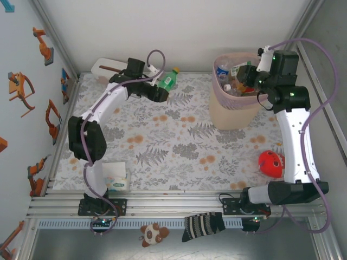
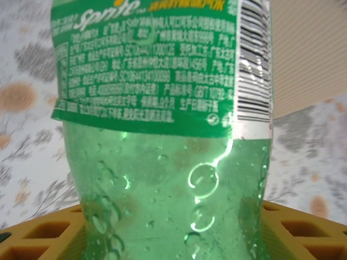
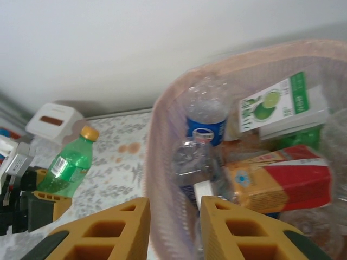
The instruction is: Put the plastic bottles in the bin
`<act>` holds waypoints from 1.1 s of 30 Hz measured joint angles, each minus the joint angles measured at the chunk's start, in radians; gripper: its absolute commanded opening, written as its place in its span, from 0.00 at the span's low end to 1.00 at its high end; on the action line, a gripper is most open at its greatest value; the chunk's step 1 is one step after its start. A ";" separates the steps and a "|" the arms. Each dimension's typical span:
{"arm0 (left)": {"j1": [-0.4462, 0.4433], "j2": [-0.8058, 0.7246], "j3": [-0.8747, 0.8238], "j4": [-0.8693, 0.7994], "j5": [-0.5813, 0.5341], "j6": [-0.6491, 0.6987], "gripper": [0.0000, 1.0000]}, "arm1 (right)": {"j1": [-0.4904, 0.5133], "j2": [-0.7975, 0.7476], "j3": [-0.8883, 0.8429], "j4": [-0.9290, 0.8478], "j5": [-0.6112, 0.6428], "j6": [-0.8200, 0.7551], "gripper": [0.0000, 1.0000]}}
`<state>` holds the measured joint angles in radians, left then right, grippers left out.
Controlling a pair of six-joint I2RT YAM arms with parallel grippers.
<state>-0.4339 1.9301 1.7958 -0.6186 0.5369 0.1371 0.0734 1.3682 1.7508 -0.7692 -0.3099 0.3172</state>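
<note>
Firm hold: the left gripper (image 1: 161, 93) clamps the green Sprite bottle (image 1: 168, 80) low on its body, over the far middle of the table, left of the bin (image 1: 234, 116); probably light, slick, dentable (seemingly empty); the right gripper (image 3: 174, 208) hangs parted, empty, over the bin.

White back wall (image 1: 179, 27), plain, evenly lit. Left wall (image 1: 21, 54) pale blue, orange robot stickers (image 1: 21, 89) on it. Grey right wall (image 1: 332, 16). Metal post (image 1: 54, 32) in far-left corner. Table (image 1: 179, 146) under cloth, grey fern and orange blossom print. Aluminium rail (image 1: 173, 203) along near edge.
</note>
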 measured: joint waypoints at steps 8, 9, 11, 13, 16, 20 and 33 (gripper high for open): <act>-0.046 -0.131 -0.069 0.127 0.187 -0.032 0.48 | 0.000 0.000 -0.029 0.069 -0.241 0.055 0.50; -0.057 -0.140 -0.069 0.138 0.205 -0.032 0.48 | 0.000 0.000 -0.035 0.081 -0.270 0.064 0.53; -0.076 -0.154 -0.069 0.154 0.234 -0.034 0.48 | 0.004 0.001 -0.045 0.101 -0.317 0.075 0.59; -0.095 -0.166 -0.069 0.170 0.266 -0.037 0.48 | 0.015 0.001 -0.047 0.117 -0.361 0.086 0.63; -0.115 -0.180 -0.069 0.192 0.305 -0.047 0.48 | 0.039 0.001 -0.047 0.139 -0.401 0.093 0.68; -0.123 -0.194 -0.069 0.220 0.351 -0.060 0.48 | 0.073 0.001 -0.048 0.166 -0.431 0.106 0.69; -0.146 -0.222 -0.092 0.286 0.433 -0.090 0.47 | 0.168 0.080 -0.050 0.411 -0.467 0.305 0.61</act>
<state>-0.5804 1.7084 1.7042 -0.3328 0.9699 0.0471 0.2417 1.4483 1.7004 -0.3580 -0.7773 0.6224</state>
